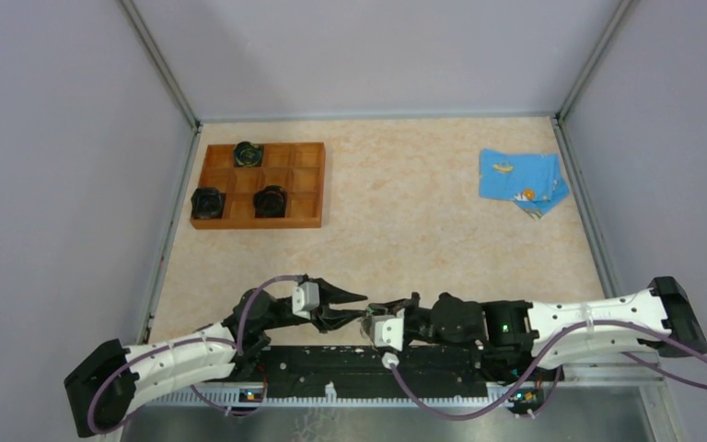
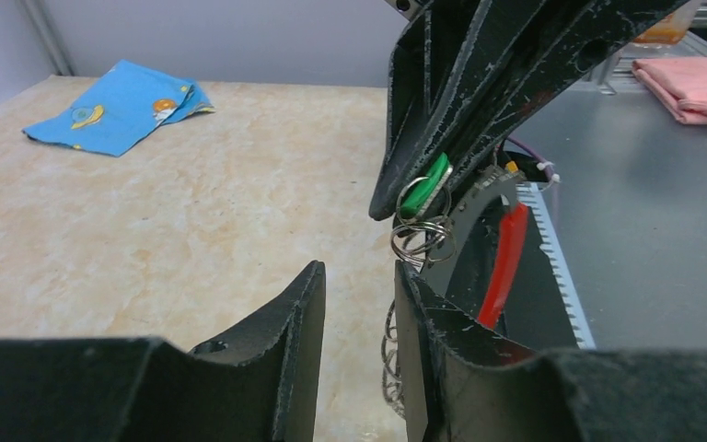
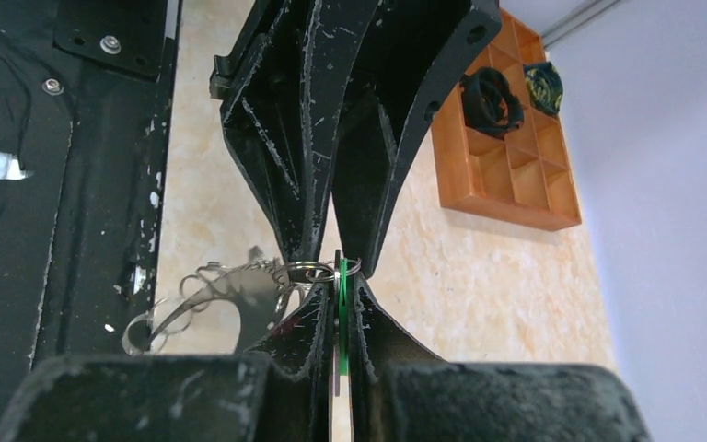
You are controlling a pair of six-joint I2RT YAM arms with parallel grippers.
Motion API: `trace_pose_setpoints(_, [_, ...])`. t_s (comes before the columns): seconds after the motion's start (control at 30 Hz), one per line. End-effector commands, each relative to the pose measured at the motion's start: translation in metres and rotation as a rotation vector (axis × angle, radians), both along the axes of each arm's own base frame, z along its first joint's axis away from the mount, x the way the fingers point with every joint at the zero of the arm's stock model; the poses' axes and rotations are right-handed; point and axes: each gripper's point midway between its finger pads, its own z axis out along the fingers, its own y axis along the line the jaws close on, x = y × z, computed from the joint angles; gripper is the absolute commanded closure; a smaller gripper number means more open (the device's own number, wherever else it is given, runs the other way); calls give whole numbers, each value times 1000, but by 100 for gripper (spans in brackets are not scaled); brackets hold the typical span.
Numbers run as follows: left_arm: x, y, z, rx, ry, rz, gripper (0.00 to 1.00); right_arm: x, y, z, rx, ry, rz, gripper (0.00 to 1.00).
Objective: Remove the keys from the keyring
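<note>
From above, the left pincer (image 1: 359, 307) and the right pincer (image 1: 370, 313) are meeting nose to nose over the near edge of the beige surface (image 1: 405, 230). What is sitting between them is too small to make out here. Far left, a wooden tray (image 1: 306, 189) is carrying three black pucks (image 1: 268, 201), and a blue cloth (image 1: 523, 178) is lying far right, with grey walls closing in all round.

Over to the left wrist: the left pincer (image 2: 359, 269) is standing narrowly parted, gripping nothing, with bare surface showing through the gap. Just above it, the right pincer (image 2: 405, 198) is clamping the green-headed key (image 2: 431, 184) at its very tip. Small wire rings (image 2: 421, 238) are dangling just under the key, and the keyring (image 2: 508, 258) is showing its red stretch just behind. A pink cloth (image 2: 700, 83) is lying beyond the surface.

Now the right wrist: the right pincer (image 3: 341, 285) is pressing tight on the key (image 3: 341, 318), seen edge-on. The left pincer (image 3: 331, 261) is hanging tip to tip above it, its points slightly apart beside the small rings (image 3: 308, 272). A silvery wavy-edged metal piece (image 3: 212, 299) is hanging off those rings to the left.
</note>
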Motion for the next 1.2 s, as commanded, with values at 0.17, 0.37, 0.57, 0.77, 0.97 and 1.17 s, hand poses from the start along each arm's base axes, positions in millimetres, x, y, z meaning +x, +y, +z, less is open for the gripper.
trace_pose_setpoints(0.17, [-31,7,3,-58,-6,-137,60,-5,6,48,55,-102,18,100])
trace_pose_setpoints(0.37, [-34,7,11,-97,5,-150,61,-10,9,45,35,-121,31,100])
trace_pose_setpoints(0.57, [-39,7,8,-92,27,-182,61,-9,9,47,37,-156,15,100])
trace_pose_setpoints(0.77, [-35,6,2,-72,47,-164,62,-6,11,51,45,-199,-9,100])
trace_pose_setpoints(0.97, [-33,6,5,-88,51,-151,63,-7,14,49,48,-208,-1,100])
trace_pose_setpoints(1.17, [-31,5,2,-83,68,-146,65,-8,14,52,76,-214,2,100])
